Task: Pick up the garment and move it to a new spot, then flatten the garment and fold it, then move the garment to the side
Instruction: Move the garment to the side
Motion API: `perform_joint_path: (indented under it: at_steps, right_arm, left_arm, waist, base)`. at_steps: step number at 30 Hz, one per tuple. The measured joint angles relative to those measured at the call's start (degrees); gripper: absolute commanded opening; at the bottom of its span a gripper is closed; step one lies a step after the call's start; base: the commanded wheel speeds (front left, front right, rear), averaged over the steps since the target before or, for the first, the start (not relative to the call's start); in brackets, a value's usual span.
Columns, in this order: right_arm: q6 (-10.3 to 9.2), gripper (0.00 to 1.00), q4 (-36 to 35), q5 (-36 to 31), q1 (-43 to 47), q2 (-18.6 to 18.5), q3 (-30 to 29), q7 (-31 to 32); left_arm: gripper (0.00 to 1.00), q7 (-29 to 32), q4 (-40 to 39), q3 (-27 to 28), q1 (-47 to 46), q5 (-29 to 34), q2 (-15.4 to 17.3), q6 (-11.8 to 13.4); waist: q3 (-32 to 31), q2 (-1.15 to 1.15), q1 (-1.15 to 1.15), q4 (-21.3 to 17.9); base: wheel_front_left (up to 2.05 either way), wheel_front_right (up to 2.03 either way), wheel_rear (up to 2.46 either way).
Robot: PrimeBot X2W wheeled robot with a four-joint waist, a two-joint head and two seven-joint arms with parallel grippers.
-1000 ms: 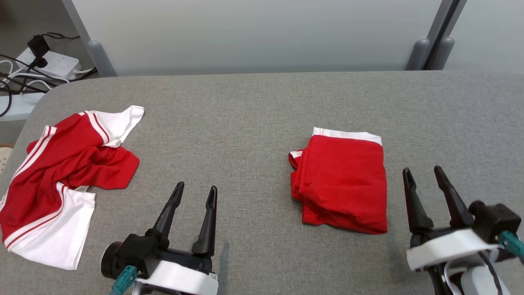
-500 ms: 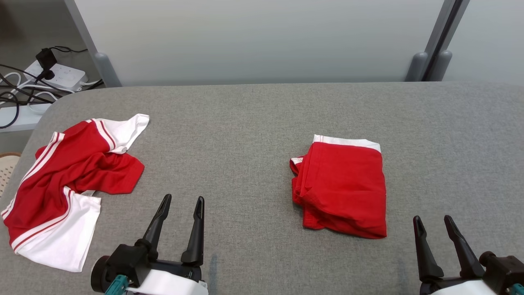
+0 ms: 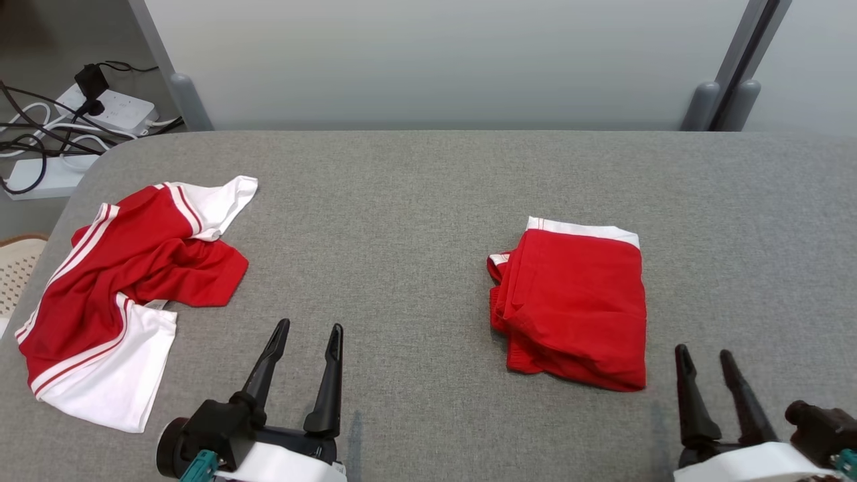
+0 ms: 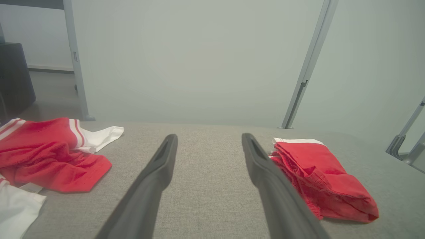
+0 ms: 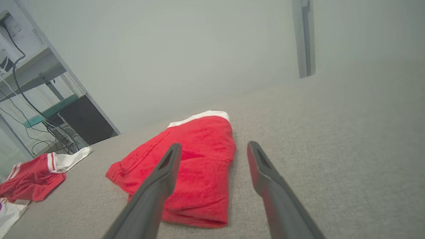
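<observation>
Left pincer (image 3: 310,325) and right pincer (image 3: 703,351) over the grey fabric-covered table (image 3: 415,187), each with its two dark fingers spread apart and gripping nothing. Folded red garment (image 3: 576,301), with a white band along its far edge, lies flat just ahead of the right pincer and to that pincer's left, nearer it than the left pincer and untouched. Crumpled red-and-white garment (image 3: 120,281) lies in loose folds well to the left of the left pincer and somewhat ahead of it, apart from it. White power strip (image 3: 110,107) with dark cables lies beyond the table's far left corner.
</observation>
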Motion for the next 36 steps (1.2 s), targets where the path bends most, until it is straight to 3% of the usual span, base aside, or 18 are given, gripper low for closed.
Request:
perform_joint_path:
  at_steps: [5,18,28,36]
  right_arm:
    - [0.0,1.0,8.4,11.8,-4.8,-0.9,3.1,4.0]
    - [0.0,1.0,18.1,32.6,-18.9,-8.9,5.9,22.2]
    - [-0.01,1.0,26.6,39.2,-24.2,-12.9,7.4,28.7]
    - [0.0,1.0,29.9,42.8,-26.5,-11.7,9.3,31.1]
  left_arm:
    - [1.0,0.0,0.4,-1.0,0.0,0.2,0.0,0.0]
    - [1.0,0.0,1.1,-3.4,-0.5,0.4,0.0,0.0]
    - [1.0,0.0,1.5,-4.8,-2.1,0.4,0.0,0.1]
    - [1.0,0.0,1.7,-5.3,-2.6,0.4,0.0,0.1]
  waist:
    - [0.3,0.0,0.0,0.6]
    - [2.5,0.0,0.0,3.1]
    - [3.7,0.0,0.0,6.1]
    - [4.4,0.0,0.0,7.4]
  base:
    - [0.0,0.0,0.0]
    - [0.0,0.0,0.0]
    - [0.0,0.0,0.0]
    - [0.0,0.0,0.0]
